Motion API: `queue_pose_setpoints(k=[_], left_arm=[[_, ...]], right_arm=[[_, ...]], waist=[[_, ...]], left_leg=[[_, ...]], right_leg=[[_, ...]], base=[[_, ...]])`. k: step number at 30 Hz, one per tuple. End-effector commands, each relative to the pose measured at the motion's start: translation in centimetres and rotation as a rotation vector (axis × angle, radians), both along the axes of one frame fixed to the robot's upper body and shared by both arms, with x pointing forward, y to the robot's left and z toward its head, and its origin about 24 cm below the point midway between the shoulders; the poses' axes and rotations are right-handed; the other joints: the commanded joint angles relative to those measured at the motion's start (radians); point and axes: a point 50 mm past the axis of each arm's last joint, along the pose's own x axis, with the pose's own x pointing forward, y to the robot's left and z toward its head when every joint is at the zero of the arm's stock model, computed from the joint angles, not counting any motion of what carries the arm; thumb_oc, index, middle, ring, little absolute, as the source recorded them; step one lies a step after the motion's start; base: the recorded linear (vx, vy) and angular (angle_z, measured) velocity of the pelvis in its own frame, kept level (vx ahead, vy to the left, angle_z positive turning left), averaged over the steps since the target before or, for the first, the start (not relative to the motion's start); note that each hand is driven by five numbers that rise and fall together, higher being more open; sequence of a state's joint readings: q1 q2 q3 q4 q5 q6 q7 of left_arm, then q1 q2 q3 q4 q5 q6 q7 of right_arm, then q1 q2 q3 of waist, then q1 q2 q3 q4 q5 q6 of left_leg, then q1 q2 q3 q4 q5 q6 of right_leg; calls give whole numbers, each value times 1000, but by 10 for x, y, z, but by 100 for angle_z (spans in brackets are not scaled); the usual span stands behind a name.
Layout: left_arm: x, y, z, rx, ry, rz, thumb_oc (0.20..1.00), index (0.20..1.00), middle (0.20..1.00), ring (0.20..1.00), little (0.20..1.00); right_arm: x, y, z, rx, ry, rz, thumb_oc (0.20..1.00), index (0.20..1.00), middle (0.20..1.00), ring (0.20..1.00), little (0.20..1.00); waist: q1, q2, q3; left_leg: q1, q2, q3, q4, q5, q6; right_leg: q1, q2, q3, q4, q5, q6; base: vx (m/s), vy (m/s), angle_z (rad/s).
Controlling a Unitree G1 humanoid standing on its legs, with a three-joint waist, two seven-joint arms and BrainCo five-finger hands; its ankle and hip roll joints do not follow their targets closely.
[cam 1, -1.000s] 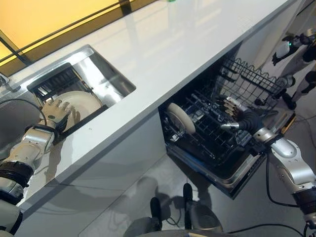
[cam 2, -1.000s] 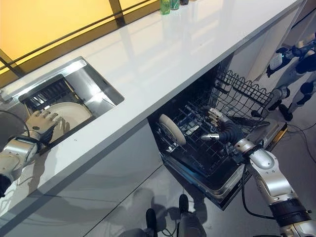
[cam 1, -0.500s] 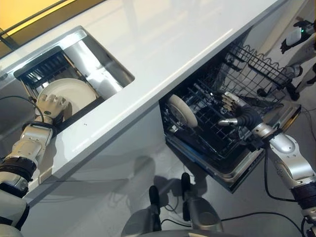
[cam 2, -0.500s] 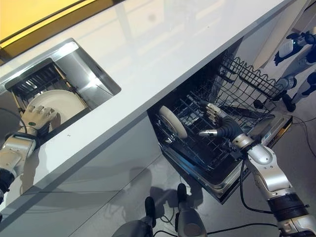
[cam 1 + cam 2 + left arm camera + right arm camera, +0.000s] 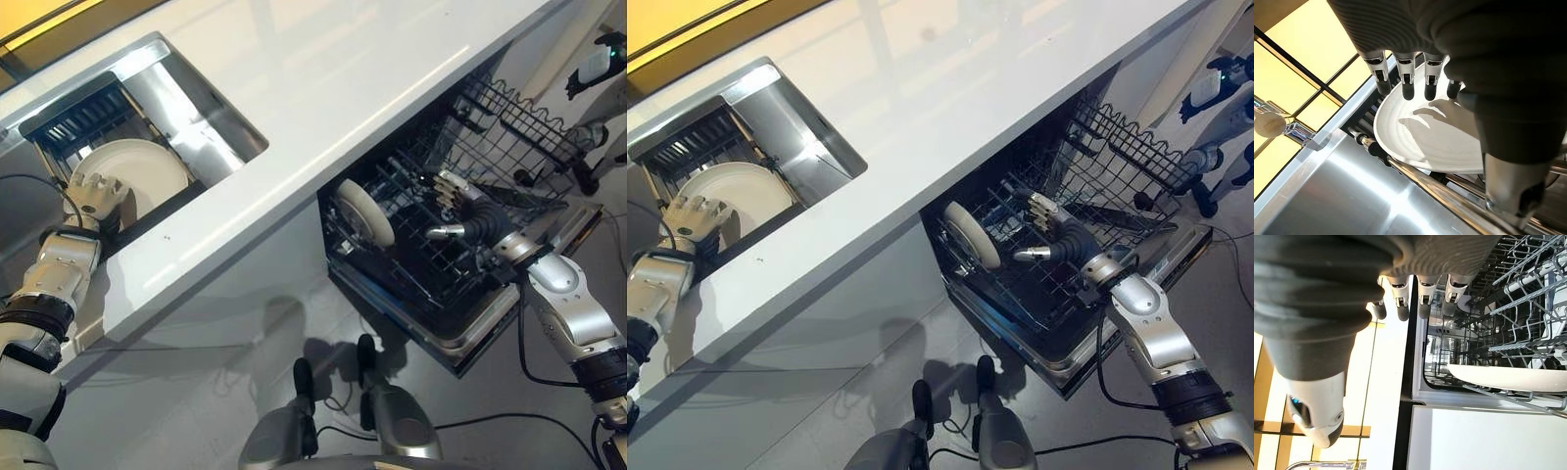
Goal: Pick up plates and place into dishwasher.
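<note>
Rack (image 5: pixel 431 294) pulled out nearest, one plate (image 5: pixel 364 211) already standing on edge in it; right hand (image 5: pixel 460 213) hovering just beside, fingers relaxed, holding nothing. Further off, left hand (image 5: pixel 94 196) open at the rim of second plate (image 5: pixel 137 172) leaning in sink (image 5: pixel 186 98). Could slip or clank against steel if grabbed shallow. Can't tell thumb contact; plate's lower edge hidden.

The long white bench (image 5: pixel 323 88) and open black dishwasher rack (image 5: pixel 1038 264) are seen from above by both eye views; each wrist view is aimed closely past its own fingers.
</note>
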State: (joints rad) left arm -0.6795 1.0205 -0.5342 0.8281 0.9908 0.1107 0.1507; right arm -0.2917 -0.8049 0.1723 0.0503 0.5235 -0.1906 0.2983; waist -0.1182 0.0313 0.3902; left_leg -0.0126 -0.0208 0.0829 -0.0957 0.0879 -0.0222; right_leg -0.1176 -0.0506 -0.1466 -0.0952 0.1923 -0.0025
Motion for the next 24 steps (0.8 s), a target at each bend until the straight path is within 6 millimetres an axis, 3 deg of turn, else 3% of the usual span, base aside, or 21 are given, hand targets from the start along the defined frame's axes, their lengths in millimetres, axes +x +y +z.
queue_pose_setpoints(k=[1,3,13,24], left_arm=[[3,2,-9,-32,18,41,595,595,595,595,595],[4,0,-8,-46,0,16,200,200,200,200,200],[8,-7,10,-43,-115,-53,200,200,200,200,200],[3,-9,39,-78,-417,-133,200,200,200,200,200]], right_arm=[[4,14,44,7,-194,78,1000,1000,1000,1000,1000],[4,14,45,10,-198,77,1000,1000,1000,1000,1000],[1,15,41,12,-190,77,1000,1000,1000,1000,1000],[-4,8,33,22,-178,70,1000,1000,1000,1000,1000]], waist=[[3,-57,28],[5,-56,29],[4,-48,20],[10,-45,6]], left_leg=[[-80,-4,15,84,-94,10],[-80,-6,12,84,-95,11],[-72,-9,8,82,-97,11],[-61,-11,0,79,-97,10]], right_leg=[[-38,-42,18,94,-120,120],[-38,-41,17,95,-121,120],[-30,-45,12,95,-125,119],[-17,-48,7,93,-127,118]], base=[[0,0,0],[0,0,0],[0,0,0],[0,0,0]])
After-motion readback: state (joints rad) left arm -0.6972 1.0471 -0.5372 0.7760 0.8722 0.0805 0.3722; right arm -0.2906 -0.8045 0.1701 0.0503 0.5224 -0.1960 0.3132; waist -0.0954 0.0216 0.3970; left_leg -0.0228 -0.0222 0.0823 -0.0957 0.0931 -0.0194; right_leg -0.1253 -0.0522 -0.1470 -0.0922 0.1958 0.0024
